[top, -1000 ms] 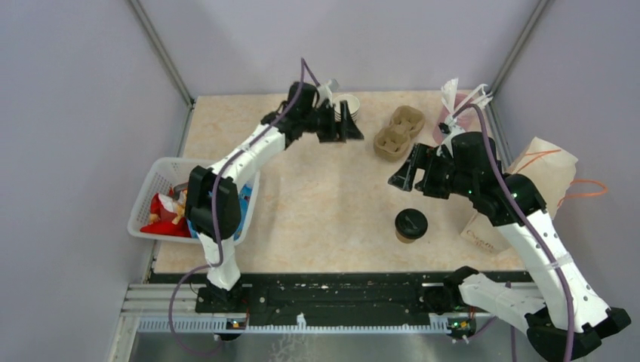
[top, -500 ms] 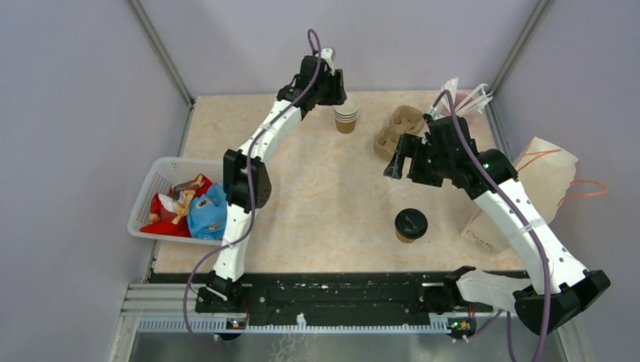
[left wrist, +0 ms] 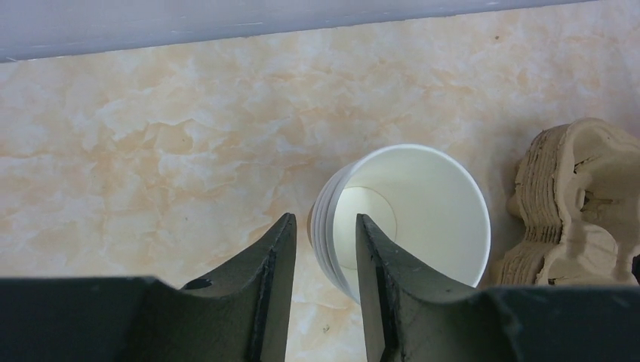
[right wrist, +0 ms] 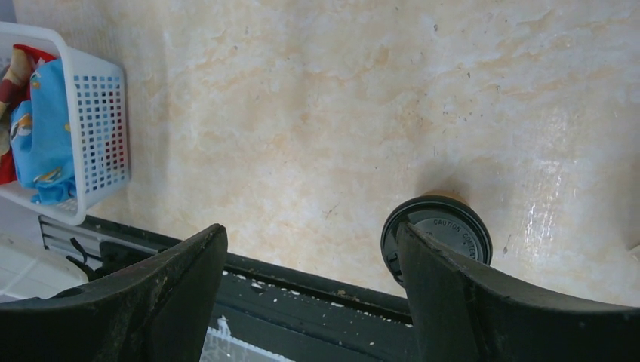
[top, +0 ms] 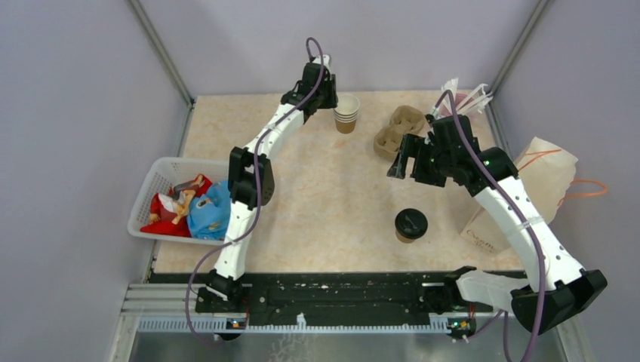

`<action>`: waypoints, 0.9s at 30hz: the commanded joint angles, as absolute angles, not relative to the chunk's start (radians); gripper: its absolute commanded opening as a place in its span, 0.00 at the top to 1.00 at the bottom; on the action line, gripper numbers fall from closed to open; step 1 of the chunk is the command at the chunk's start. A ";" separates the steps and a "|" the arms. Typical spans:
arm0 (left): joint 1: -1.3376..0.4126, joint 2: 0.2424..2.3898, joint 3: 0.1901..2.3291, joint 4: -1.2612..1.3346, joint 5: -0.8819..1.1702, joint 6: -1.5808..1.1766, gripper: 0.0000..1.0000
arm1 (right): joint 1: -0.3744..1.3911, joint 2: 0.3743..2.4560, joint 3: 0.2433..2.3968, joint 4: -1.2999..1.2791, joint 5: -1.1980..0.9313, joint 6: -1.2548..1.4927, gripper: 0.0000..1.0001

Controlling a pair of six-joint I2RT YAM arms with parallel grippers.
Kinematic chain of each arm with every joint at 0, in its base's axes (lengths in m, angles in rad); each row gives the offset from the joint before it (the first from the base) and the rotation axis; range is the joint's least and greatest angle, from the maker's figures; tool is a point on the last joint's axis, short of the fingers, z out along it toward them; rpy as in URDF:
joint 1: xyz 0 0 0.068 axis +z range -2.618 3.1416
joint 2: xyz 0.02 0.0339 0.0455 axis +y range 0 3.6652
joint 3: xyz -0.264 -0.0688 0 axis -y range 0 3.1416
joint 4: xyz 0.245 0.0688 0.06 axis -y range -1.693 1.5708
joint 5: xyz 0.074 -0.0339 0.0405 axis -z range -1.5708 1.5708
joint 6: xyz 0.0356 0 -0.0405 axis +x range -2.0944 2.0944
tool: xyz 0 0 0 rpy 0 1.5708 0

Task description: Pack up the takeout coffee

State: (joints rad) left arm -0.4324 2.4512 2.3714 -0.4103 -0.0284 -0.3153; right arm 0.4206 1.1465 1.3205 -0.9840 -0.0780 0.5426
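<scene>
One takeout coffee (top: 410, 224), a brown paper cup with a black lid, stands on the table at the near right. In the right wrist view its lid (right wrist: 450, 231) shows partly behind my right finger. My right gripper (top: 402, 161) (right wrist: 309, 230) hangs open over the table, back from that cup and holding nothing. At the back, my left gripper (top: 326, 96) (left wrist: 323, 220) stands over a stack of nested lidless paper cups (top: 346, 112) (left wrist: 411, 211). Its jaws are narrow, with the stack's left rim between them and gaps on both sides.
A brown pulp cup carrier (top: 398, 131) (left wrist: 581, 204) lies right of the stack. A pink cup of white sticks (top: 457, 99) stands behind my right arm. A paper bag (top: 537, 181) is at the right edge, and a white basket (top: 155, 185) (right wrist: 102, 128) of toys at the left.
My left gripper has moved toward the rear wall and down over the cup stack, and its jaws have narrowed. The right gripper has barely moved.
</scene>
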 commanded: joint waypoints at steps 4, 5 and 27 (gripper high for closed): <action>-0.431 2.468 2.409 -0.349 -0.037 -0.325 0.63 | 0.389 1.146 1.322 -0.984 -0.117 0.504 0.18; -0.432 2.468 2.409 -0.348 -0.040 -0.323 0.64 | 0.386 1.147 1.321 -0.983 -0.119 0.502 0.18; -0.442 2.472 2.441 -0.386 -0.056 -0.269 0.90 | 0.377 1.131 1.279 -0.958 -0.162 0.522 0.18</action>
State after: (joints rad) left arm -0.4385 2.4641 2.4031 -0.4053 -0.0463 -0.2882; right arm 0.3874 1.1519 1.2839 -0.9779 -0.1501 0.5163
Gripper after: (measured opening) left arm 0.080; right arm 0.816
